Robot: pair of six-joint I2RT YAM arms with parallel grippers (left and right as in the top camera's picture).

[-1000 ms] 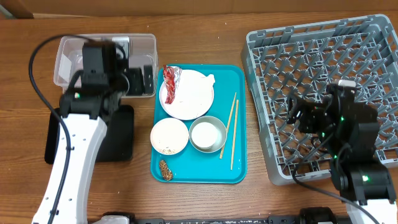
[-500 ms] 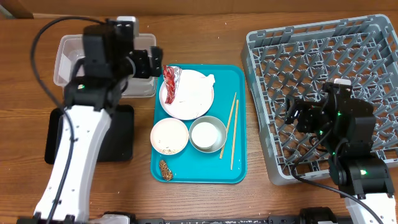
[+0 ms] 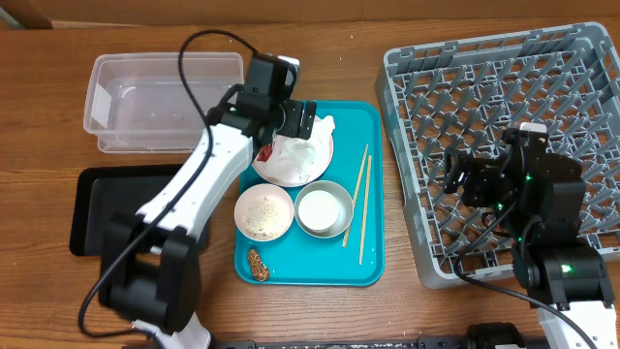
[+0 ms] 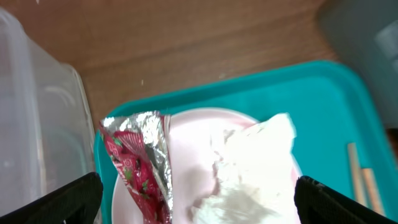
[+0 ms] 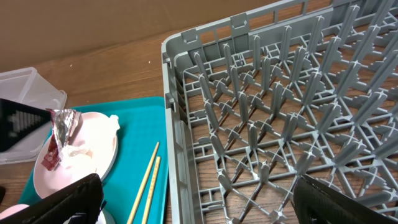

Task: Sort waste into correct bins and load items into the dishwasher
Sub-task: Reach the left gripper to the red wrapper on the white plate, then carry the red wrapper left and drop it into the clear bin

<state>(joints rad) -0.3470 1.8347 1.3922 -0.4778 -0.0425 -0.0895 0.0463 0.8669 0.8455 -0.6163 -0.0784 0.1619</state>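
My left gripper (image 3: 295, 121) is open and empty, low over the white plate (image 3: 291, 173) on the teal tray. In the left wrist view its fingertips (image 4: 199, 205) straddle the red foil wrapper (image 4: 140, 165) and the crumpled white napkin (image 4: 255, 168), both lying on the plate (image 4: 193, 143). A small bowl with rice grains (image 3: 263, 211), a white cup (image 3: 323, 208), the chopsticks (image 3: 358, 204) and a brown lump (image 3: 258, 264) lie on the tray. My right gripper (image 3: 463, 179) is open and empty over the grey dish rack (image 3: 513, 87), also seen in the right wrist view (image 5: 280, 93).
The clear tub (image 3: 160, 92) stands at the back left, and the black tray (image 3: 97, 208) in front of it. The teal tray (image 3: 373, 262) lies between them and the rack. The rack's near wall (image 5: 177, 155) rises beside the chopsticks (image 5: 146, 180).
My left arm swung right from above the clear tub to above the plate. The right arm has hardly moved.
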